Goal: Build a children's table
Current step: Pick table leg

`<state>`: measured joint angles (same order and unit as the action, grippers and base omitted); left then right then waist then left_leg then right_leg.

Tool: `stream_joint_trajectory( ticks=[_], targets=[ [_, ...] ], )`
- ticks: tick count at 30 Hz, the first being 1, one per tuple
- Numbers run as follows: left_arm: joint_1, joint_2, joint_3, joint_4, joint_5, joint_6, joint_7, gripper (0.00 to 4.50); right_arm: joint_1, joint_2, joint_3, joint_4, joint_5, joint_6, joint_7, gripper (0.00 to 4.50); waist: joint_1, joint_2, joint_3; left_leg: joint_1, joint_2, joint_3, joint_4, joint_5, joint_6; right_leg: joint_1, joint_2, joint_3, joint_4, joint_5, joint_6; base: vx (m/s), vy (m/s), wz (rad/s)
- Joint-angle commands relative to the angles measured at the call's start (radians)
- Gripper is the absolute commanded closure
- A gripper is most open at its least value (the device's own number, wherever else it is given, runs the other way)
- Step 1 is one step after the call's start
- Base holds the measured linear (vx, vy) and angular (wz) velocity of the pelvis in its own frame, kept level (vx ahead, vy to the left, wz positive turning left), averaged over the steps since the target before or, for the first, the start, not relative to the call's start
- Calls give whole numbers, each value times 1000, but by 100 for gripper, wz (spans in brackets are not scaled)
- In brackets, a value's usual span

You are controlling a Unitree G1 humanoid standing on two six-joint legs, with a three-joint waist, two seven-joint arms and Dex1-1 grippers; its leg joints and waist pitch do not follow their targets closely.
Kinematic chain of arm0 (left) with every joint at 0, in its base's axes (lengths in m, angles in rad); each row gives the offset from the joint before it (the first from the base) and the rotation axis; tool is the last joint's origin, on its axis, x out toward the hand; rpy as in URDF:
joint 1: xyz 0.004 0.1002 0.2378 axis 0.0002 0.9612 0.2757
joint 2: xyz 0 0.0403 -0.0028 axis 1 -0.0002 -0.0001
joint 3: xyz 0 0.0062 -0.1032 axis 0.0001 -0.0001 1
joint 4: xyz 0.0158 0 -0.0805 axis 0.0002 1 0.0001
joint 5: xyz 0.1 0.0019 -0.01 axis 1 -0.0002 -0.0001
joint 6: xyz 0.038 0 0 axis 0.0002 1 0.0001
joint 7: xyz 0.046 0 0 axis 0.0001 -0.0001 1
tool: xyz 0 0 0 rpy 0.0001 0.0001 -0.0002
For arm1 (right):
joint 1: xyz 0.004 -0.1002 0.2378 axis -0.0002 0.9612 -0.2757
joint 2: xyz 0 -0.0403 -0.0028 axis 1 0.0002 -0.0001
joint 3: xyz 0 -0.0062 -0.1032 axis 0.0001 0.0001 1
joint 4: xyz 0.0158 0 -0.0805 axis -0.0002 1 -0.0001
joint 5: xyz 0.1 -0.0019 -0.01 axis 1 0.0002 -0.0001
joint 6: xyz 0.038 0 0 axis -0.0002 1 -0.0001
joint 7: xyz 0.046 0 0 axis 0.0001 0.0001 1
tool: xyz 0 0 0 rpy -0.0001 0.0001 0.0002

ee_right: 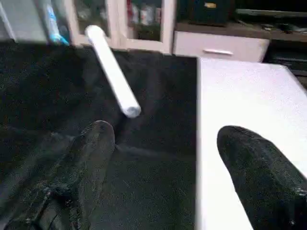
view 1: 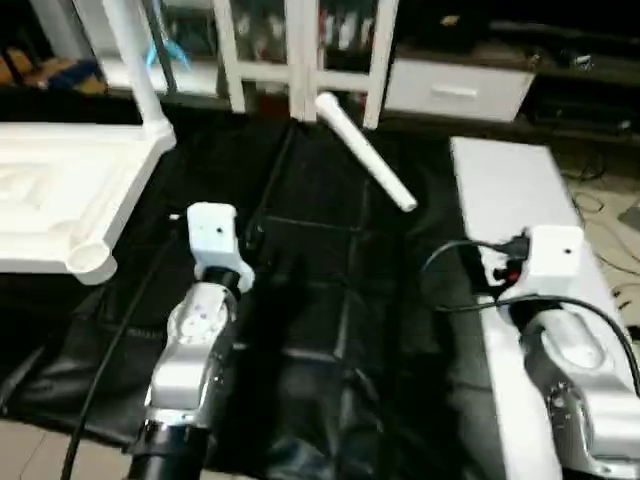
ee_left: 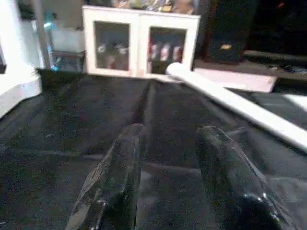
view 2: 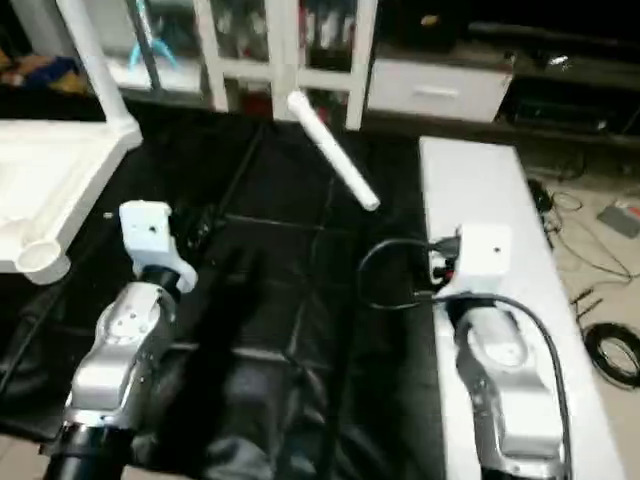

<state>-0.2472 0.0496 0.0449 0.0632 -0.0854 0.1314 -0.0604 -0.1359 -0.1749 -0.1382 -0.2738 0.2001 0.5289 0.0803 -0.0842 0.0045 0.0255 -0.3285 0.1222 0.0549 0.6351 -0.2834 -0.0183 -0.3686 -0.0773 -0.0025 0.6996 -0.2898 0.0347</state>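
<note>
Left claw (ee_left: 168,182) parted, empty, right claw (ee_right: 168,177) wide apart, over black sheet (view 1: 330,300)

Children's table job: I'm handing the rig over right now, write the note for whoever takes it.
Left gripper: open, empty, over the black sheet.
Right gripper: open wide, empty, at the white board's edge.
Tabletop: upside down at far left, one leg standing in a corner socket, near socket empty.
Loose leg: lying on the sheet ahead.
Left: pick it up, seat it.
</note>
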Motion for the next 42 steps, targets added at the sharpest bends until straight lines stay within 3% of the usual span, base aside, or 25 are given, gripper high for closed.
stream_joint_trajectory(
  ticks=[1,2,3,4,5,6,7,8,9,10,11,13,15,18,20,21,22,25,27,28,30,33,34,37,42],
  targets=[
    [-6,-11,-26,-4,1,-28,-11,255,12,-10,-33,10,19,-3,7,72,-15,-50,-79,-1,-4,-43,44,1064,290,42,-58,84,-59,677,76,0,0,0],
    [-4,-9,-27,-4,6,-32,-10,255,12,-9,-35,13,22,-3,8,72,10,-53,-75,-45,-43,-8,36,837,259,91,-23,81,-58,852,80,0,0,0],
    [-4,-9,-27,-4,6,-32,-10,255,12,-9,-35,13,22,-3,8,72,36,-62,-90,-112,-56,40,21,490,180,173,-1,94,-34,1271,82,0,0,0],
    [-6,-8,-24,0,6,-31,-8,255,9,-7,-38,18,26,-3,9,72,53,-55,-87,-124,-51,52,5,389,129,182,5,90,-22,1408,67,0,0,0],
    [-6,-9,-18,2,5,-26,-4,255,6,-9,-39,23,29,-7,13,72,70,-39,-81,-101,-33,62,-4,326,49,162,33,78,-21,1443,33,0,0,0],
    [-6,-9,-18,2,5,-26,-4,255,6,-9,-39,23,29,-7,13,72,72,-16,-80,-70,-5,58,-6,387,14,145,47,61,-20,1316,5,0,0,0],
    [-8,-9,-13,6,4,-25,-4,255,-2,-15,-44,32,34,-18,27,72,76,0,-74,-30,35,48,-3,497,14,98,47,46,-27,1129,-23,-75,6,7],
    [-7,-7,-12,3,0,-24,-10,255,-12,-19,-53,39,41,-21,34,72,72,-1,-65,-25,49,44,-9,513,4,85,37,42,-35,1018,-40,-75,6,7],
    [-7,-6,-12,0,-4,-23,-15,249,-18,-20,-59,43,46,-23,38,55,80,0,-53,-14,65,45,-25,446,-27,65,11,36,-64,787,-83,-114,15,5],
    [-2,-2,-9,-2,-5,-10,-15,249,-39,-36,-70,66,50,-33,51,55,79,-7,-48,-9,69,49,-35,361,-41,63,4,38,-80,666,-101,-131,15,14],
    [-1,0,-7,-2,-5,-5,-16,245,-48,-42,-74,76,51,-37,56,45,89,2,-35,6,77,60,-56,148,-73,48,-7,34,-107,410,-144,-131,15,14],
    [8,13,5,10,-8,15,-18,245,-82,-63,-84,134,52,-60,79,22,90,-3,-17,14,83,81,-84,-153,-92,45,-17,40,-139,14,-187,-139,-2,16],
    [13,32,14,25,-6,26,-24,245,-113,-85,-93,219,46,-92,104,13,91,-5,-14,16,83,91,-94,-246,-101,36,-25,41,-157,-175,-173,-141,12,7],
    [21,61,23,19,-14,34,-42,245,-164,-119,-102,353,28,-141,130,3,79,-3,-24,-4,80,85,-95,-212,-94,39,-29,41,-157,-164,-150,-105,19,1],
    [27,72,30,-1,-24,39,-58,245,-208,-133,-120,435,35,-166,136,3,77,-4,-34,-19,76,85,-90,-134,-76,44,-28,36,-146,-53,-166,0,0,0],
    [38,80,29,-31,-35,50,-79,245,-255,-148,-133,521,35,-196,138,3,75,-15,-36,-24,74,89,-87,-120,-64,39,-26,36,-145,-24,-182,0,0,0],
    [45,82,24,-49,-39,50,-93,245,-291,-162,-137,597,30,-229,144,3,70,-10,-42,-34,74,87,-84,-80,-54,45,-30,33,-138,18,-204,0,0,0],
    [68,75,17,-101,-74,59,-127,245,-395,-204,-144,826,13,-312,155,3,75,-24,-47,-46,70,99,-73,8,6,43,-27,29,-130,130,-250,0,0,0],
    [80,81,13,-136,-99,74,-156,245,-448,-223,-146,936,8,-350,166,3,85,-21,-55,-40,74,104,-66,43,27,36,-28,29,-125,190,-267,0,0,0],
    [92,90,13,-163,-117,90,-175,245,-483,-233,-148,1006,7,-374,171,3,90,-22,-51,-46,76,109,-66,70,56,33,-26,24,-121,253,-282,0,0,0],
    [119,120,21,-217,-149,128,-206,245,-547,-245,-155,1120,7,-409,179,3,98,-32,-48,-47,80,112,-70,35,65,32,-30,18,-124,201,-295,0,0,0],
    [133,152,35,-243,-146,150,-211,245,-603,-245,-144,1205,-7,-433,220,3,110,-27,-42,-42,88,118,-71,15,69,21,-28,17,-123,168,-300,0,0,0],
    [139,171,55,-283,-165,184,-221,245,-668,-240,-116,1291,-29,-469,271,3,120,-43,-33,-46,90,125,-71,46,72,17,-25,17,-120,187,-292,0,0,0],
    [141,178,65,-310,-183,210,-225,245,-702,-235,-105,1321,-39,-486,290,3,129,-37,-32,-45,92,127,-69,60,70,7,-22,17,-112,204,-291,0,0,0],
    [167,240,101,-472,-296,338,-268,245,-834,-238,-92,1470,-68,-567,263,3,145,-57,4,-50,93,127,-85,-33,12,-6,-24,17,-114,85,-263,0,0,0]
  ],
)
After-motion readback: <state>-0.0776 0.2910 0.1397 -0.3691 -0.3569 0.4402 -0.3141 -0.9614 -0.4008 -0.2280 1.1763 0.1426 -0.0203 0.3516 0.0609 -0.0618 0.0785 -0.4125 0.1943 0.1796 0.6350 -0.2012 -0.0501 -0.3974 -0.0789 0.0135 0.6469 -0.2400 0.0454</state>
